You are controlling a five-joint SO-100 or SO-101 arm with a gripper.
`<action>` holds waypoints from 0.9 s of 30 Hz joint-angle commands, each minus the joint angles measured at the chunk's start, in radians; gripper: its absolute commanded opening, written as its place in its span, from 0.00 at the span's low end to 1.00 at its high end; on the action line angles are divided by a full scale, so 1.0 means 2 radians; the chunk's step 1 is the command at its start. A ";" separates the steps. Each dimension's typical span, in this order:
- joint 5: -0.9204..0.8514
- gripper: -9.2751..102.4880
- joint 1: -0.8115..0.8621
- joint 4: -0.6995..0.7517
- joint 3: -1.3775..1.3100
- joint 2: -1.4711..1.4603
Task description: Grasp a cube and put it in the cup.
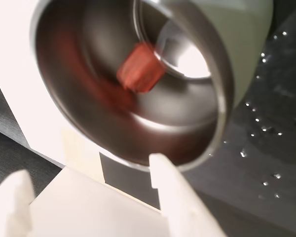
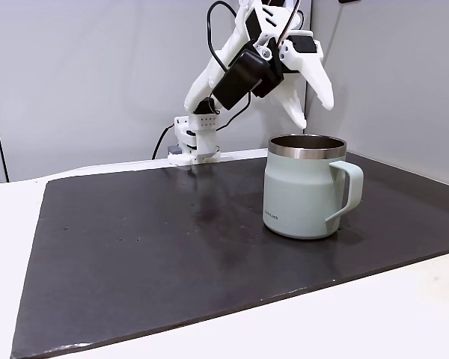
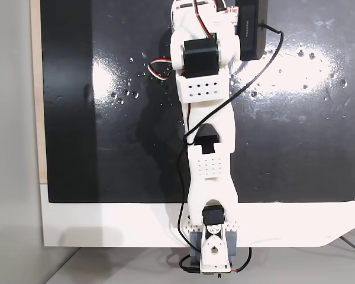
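Note:
The pale mint-green cup (image 2: 299, 194) stands upright on the black mat, its handle to the right in a fixed view. In the wrist view I look down into its steel inside (image 1: 187, 113), where the rust-orange cube (image 1: 140, 67) shows blurred, with a reddish reflection on the wall beside it. My gripper (image 2: 314, 107) hangs just above the cup's rim, open, with nothing between its white fingers (image 1: 164, 174). From above, the arm (image 3: 206, 136) stretches across the mat and covers the cup.
The black mat (image 2: 135, 239) covers most of the white table (image 2: 404, 314); small shiny specks (image 1: 266, 118) dot it near the cup. The arm's base (image 2: 194, 142) sits at the mat's far edge. A grey wall rises behind.

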 commanded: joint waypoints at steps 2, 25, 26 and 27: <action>-0.003 0.33 0.006 0.010 -0.038 0.006; 0.007 0.32 0.002 0.012 0.004 0.025; 0.008 0.32 0.002 0.012 0.008 0.027; 0.008 0.32 0.002 0.012 0.012 0.028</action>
